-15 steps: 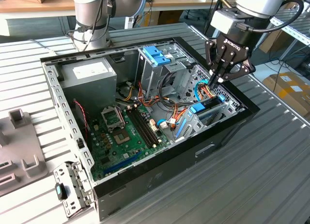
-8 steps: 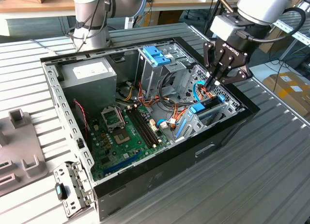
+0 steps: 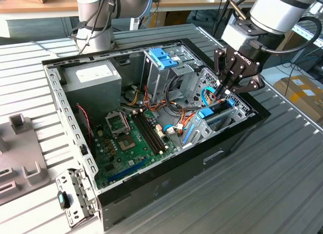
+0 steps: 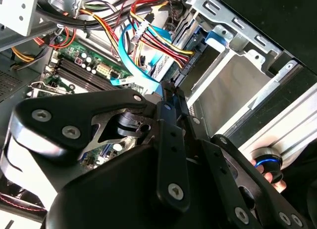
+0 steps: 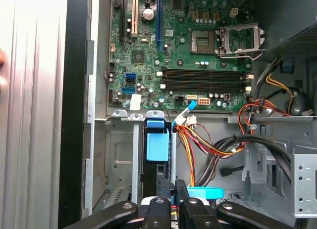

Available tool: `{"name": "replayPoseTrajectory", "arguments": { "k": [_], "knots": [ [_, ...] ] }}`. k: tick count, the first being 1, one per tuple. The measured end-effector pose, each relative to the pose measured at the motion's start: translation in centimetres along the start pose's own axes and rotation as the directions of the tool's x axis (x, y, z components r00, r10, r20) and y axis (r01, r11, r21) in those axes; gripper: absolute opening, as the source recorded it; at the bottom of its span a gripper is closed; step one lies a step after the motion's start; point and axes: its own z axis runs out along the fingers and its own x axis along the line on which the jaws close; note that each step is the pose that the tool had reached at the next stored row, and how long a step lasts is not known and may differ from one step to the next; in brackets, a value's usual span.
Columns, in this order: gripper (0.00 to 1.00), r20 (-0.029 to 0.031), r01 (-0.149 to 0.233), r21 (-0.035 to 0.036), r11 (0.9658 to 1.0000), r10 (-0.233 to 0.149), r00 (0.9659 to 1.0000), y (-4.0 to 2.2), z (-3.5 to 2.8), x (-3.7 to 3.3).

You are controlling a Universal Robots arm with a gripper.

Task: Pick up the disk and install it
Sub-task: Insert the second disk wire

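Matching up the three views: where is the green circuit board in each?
Exterior view: the green circuit board lies on the case floor, in front of the grey power box.
Second wrist view: the board sits behind the coloured wires.
First wrist view: the board runs beside the black case wall.
Shared landmark: the black memory slots on the board.

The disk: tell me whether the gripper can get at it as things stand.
Probably yes. In the exterior view the gripper is down beside the far end of the disk, which sits on edge in the drive bay by the case's open corner. The coloured cables lie beside it, not across the way down.
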Motion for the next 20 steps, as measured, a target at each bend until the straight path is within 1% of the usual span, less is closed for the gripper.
{"name": "replayPoseTrajectory", "arguments": {
  "k": [4, 7, 9, 20],
  "knots": [
    [0.16, 0.001, -0.008, 0.0, 1.0, 0.008, 1.0, 0.06, 0.23, 0.09],
    [0.16, 0.0025, -0.036, 0.0003, 0.9994, 0.036, 0.9994, 0.06, 0.5, 0.21],
    [0.16, 0.0025, -0.036, 0.0003, 0.9993, 0.036, 0.9993, 0.02, 0.65, 0.42],
    [0.16, 0.0025, -0.036, 0.0003, 0.9993, 0.036, 0.9993, -0.29, 1.29, 0.51]
  ]
}}
